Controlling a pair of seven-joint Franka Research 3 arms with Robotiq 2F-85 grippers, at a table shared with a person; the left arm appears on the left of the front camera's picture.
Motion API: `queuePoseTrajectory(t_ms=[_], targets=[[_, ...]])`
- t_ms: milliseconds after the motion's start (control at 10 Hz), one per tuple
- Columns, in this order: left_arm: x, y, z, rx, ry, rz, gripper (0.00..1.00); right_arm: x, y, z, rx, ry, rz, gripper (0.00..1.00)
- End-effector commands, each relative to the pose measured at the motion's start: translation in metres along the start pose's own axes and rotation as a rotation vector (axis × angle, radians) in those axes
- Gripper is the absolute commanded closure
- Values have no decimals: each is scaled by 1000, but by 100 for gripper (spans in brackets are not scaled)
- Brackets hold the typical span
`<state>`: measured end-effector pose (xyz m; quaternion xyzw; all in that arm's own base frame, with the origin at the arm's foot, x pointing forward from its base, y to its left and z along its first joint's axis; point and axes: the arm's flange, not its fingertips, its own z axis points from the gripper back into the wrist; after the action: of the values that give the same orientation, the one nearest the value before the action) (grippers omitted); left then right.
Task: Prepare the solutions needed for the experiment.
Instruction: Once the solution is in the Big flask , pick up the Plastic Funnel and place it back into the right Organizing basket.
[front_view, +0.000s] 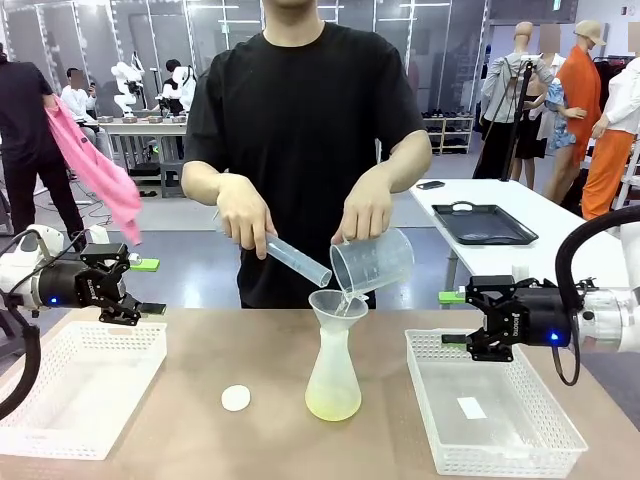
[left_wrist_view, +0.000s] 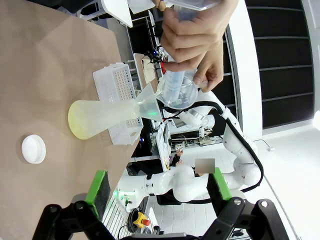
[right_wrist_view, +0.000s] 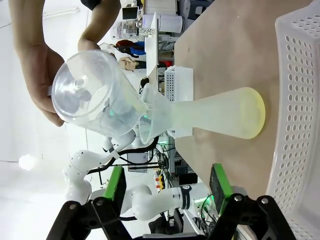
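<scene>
Person's beaker (front_view: 375, 262) tips into the funnel (front_view: 336, 303) over yellow solution (front_view: 333, 403).
My left gripper (front_view: 150, 287) and right gripper (front_view: 452, 318) stand apart, empty.

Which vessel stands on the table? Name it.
The flask with the funnel in its neck; the person holds the beaker and the cylinder in the air.

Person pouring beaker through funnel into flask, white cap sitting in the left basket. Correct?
Not quite. The white cap lies on the bare table, between the left basket and the flask; see the front view. Pouring from beaker through funnel is right.
</scene>
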<state>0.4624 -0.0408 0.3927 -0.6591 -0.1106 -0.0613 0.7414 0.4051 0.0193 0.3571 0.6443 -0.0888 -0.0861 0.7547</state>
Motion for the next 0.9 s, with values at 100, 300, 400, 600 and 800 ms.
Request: queuePoseTrajectory(t_ms=[100,300,400,600,800], targets=[[0,0,0,-1,-1,-9,0,-2,1,0,8,-5,-2,15],[0,0,0,-1,-1,-9,0,-2,1,0,8,-5,-2,15],[0,0,0,-1,-1,-9,0,-2,1,0,8,-5,-2,15],[0,0,0,-1,-1,-9,0,-2,1,0,8,-5,-2,15],[0,0,0,-1,-1,-9,0,-2,1,0,8,-5,-2,15]])
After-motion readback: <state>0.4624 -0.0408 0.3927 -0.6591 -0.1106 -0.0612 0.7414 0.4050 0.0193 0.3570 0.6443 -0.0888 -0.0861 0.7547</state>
